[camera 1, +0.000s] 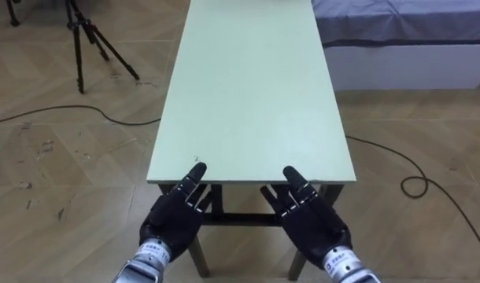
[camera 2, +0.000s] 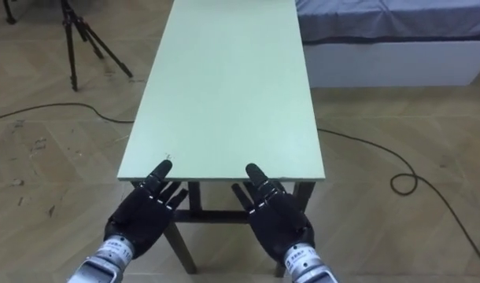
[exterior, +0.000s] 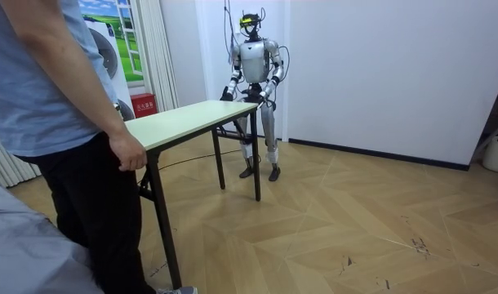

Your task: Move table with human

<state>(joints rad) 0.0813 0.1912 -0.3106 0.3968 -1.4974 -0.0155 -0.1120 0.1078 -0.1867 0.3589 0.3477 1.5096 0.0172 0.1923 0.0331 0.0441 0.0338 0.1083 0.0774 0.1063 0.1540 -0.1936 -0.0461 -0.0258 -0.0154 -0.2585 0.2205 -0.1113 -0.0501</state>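
Note:
A long table (camera 1: 252, 86) with a pale green top and dark legs stretches away from me. My left hand (camera 1: 177, 211) and right hand (camera 1: 307, 216) are both open, with straight fingers whose tips reach the table's near short edge from just below it. In the room view I stand upright at one end of the table (exterior: 184, 118), both arms forward at its edge. At the opposite end a person (exterior: 53, 98) in a blue shirt stands close to the camera, one hand (exterior: 128, 153) curled on the table's edge.
A black tripod (camera 1: 86, 35) stands on the wooden floor left of the table. A bed (camera 1: 405, 31) with a grey cover lies at the far right. Dark cables (camera 1: 417, 185) loop across the floor on both sides. A red box (exterior: 143, 104) sits by the curtain.

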